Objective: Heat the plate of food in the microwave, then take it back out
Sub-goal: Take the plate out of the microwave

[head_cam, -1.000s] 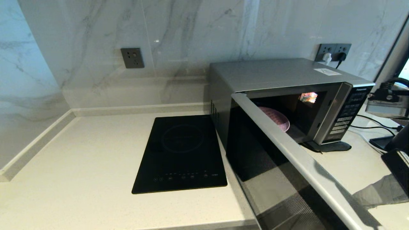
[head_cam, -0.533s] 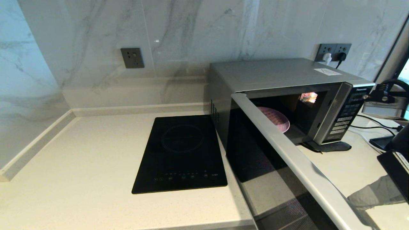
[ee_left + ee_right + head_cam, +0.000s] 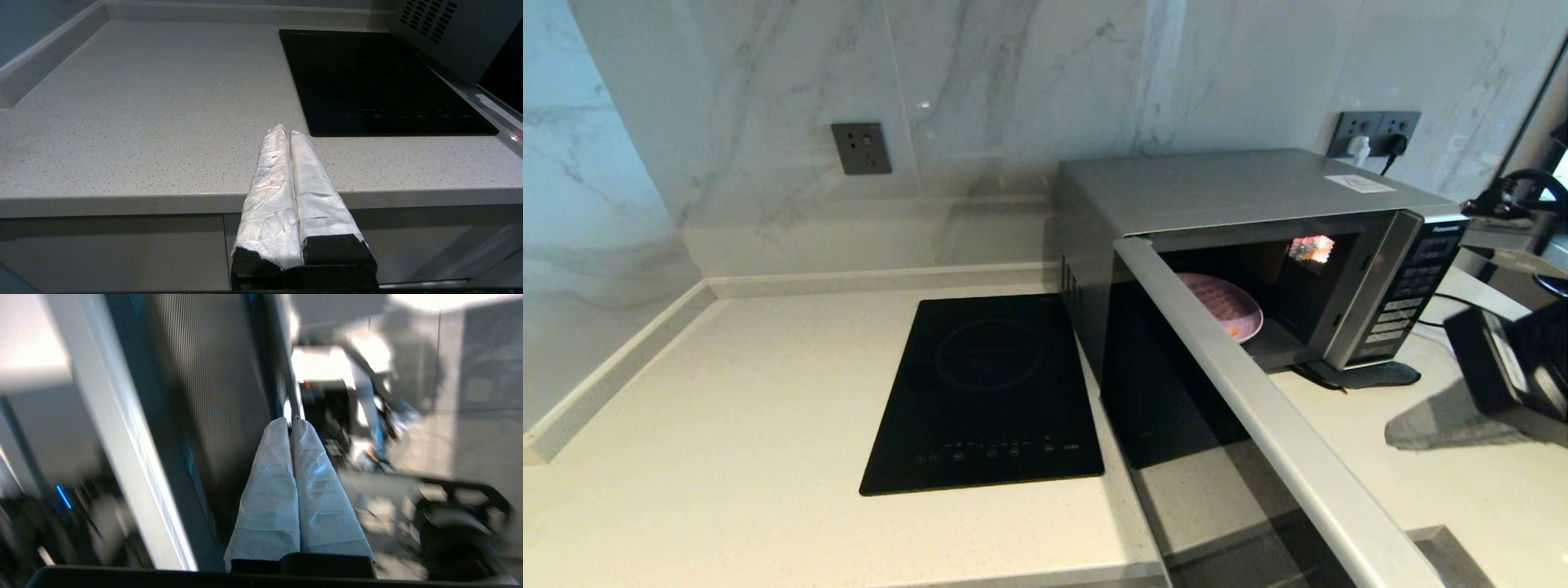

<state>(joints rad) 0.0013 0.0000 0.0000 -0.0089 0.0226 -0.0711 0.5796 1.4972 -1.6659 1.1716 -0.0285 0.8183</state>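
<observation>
One plate of food (image 3: 1223, 307) inside microwave (image 3: 1241, 196), door ajar at five o'clock; my right jaws (image 3: 292, 420) pressed together, empty; next, reach in for the plate.

one microwave (image 3: 1258, 196), one plate of food (image 3: 1225, 304), one hob (image 3: 988, 392), two wall sockets (image 3: 861, 148)

We see the microwave (image 3: 1258, 245) door (image 3: 1258, 425) swung slightly farther open than a second ago, so more of the plate of food (image 3: 1225, 306) shows inside, including an orange piece near its rim. The right arm (image 3: 1511, 359) has moved in from the picture's right edge toward the button panel, and its wrapped fingers over the counter (image 3: 727, 408) have shifted with it.
</observation>
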